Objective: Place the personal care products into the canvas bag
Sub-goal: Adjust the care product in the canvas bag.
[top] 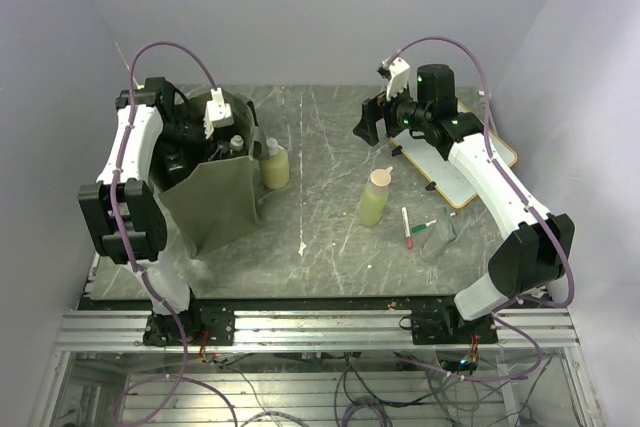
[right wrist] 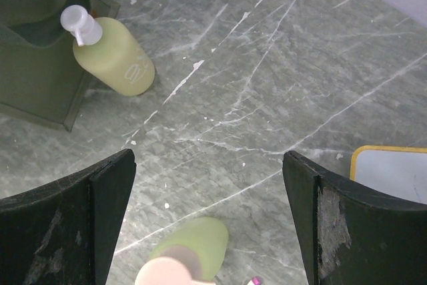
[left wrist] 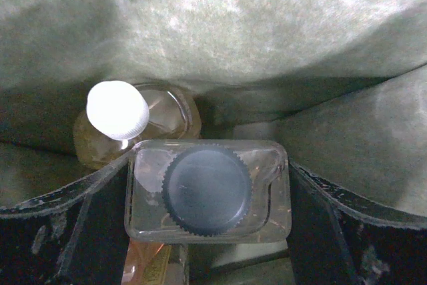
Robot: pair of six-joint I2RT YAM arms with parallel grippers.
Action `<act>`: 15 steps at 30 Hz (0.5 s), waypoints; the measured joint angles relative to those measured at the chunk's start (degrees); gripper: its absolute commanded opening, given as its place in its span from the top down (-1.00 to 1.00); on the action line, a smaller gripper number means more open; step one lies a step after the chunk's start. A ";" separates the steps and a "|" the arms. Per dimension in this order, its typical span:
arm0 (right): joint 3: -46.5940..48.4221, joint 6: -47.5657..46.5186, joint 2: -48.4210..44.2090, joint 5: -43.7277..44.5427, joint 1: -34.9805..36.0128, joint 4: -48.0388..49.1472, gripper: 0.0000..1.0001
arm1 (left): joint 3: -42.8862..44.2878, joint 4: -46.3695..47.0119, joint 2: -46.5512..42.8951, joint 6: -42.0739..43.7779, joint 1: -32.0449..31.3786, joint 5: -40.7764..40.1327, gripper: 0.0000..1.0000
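Grey tabletop (top: 320,257), white walls. Left jaws pinch the clear bottle (left wrist: 208,190) inside the bag (top: 215,212), beside the amber bottle (left wrist: 170,108). Lifting out may snag the slack wall and tip the bag onto the pump bottle (top: 274,165). Centre lies open. Right jaws are spread, empty, near the green bottle (top: 374,199); pens (top: 407,227) crowd its right.

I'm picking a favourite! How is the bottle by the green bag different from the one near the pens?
The bag-side bottle has a white pump; the pen-side bottle has a beige cap. The bag-side bottle looks wider, the pen-side bottle slimmer. The bag-side bottle stands beside the canvas bag, the pen-side bottle apart from it. Both are pale yellow-green and upright.
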 measured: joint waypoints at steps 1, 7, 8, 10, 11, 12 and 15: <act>0.00 -0.15 0.04 0.13 0.15 -0.11 -0.84 | -0.52 0.44 0.00 -0.04 -0.02 -0.11 0.86; 0.00 -0.92 0.11 0.61 1.05 -0.24 -0.84 | -3.10 2.71 -0.33 -0.83 -0.76 -1.33 0.84; 0.00 -0.98 0.11 0.74 1.18 -0.24 -0.84 | -3.56 3.43 -0.70 -1.40 -1.01 -1.73 0.83; 0.00 -1.09 0.13 0.81 1.31 -0.24 -0.84 | -4.98 5.33 -1.75 -2.93 -1.49 -2.58 0.82; 0.00 -1.11 0.11 0.85 1.38 -0.24 -0.84 | -6.08 6.69 -2.45 -3.91 -1.70 -2.99 0.81; 0.00 -1.11 0.11 0.94 1.42 -0.24 -0.84 | -6.91 7.61 -2.97 -4.59 -1.86 -3.26 0.81; 0.00 -1.20 0.13 0.98 1.60 -0.33 -0.84 | -8.61 9.40 -3.89 -6.62 -2.21 -3.45 0.79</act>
